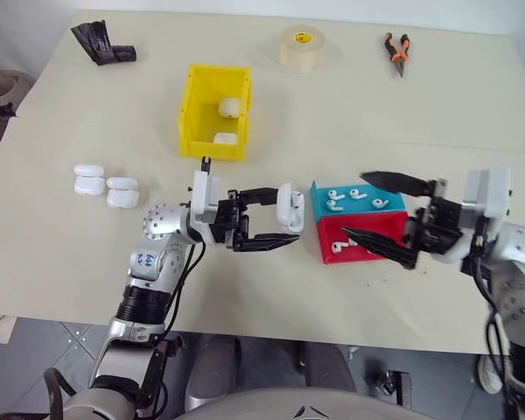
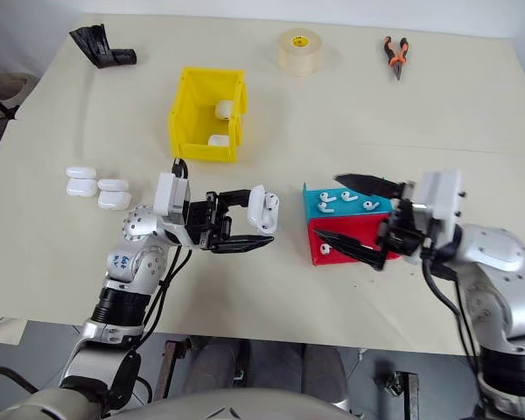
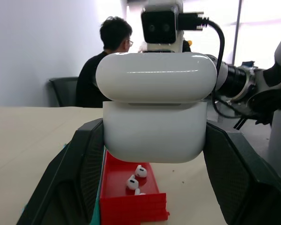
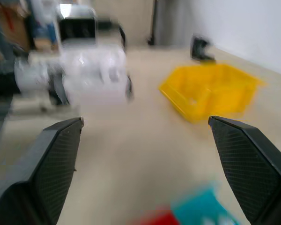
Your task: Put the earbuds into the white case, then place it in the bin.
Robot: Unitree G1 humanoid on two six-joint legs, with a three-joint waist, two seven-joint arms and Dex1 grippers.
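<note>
Now the white case (image 1: 290, 205), lid open, sits pinched between the black fingers of the left gripper (image 1: 283, 214), held above the table (image 1: 61, 254) just left of the blue tray (image 1: 359, 199) and red tray (image 1: 360, 236). Loose earbuds (image 1: 356, 193) lie in both trays. Right of the trays, the right gripper (image 1: 363, 206) hangs with fingers spread wide, holding nothing. Farther back stands the yellow bin (image 1: 192, 109) with two cases inside; two more cases (image 1: 105, 185) rest to the left.

Little bare table (image 1: 271, 289) between grippers — trays (image 1: 354, 223) crowding right side
</note>
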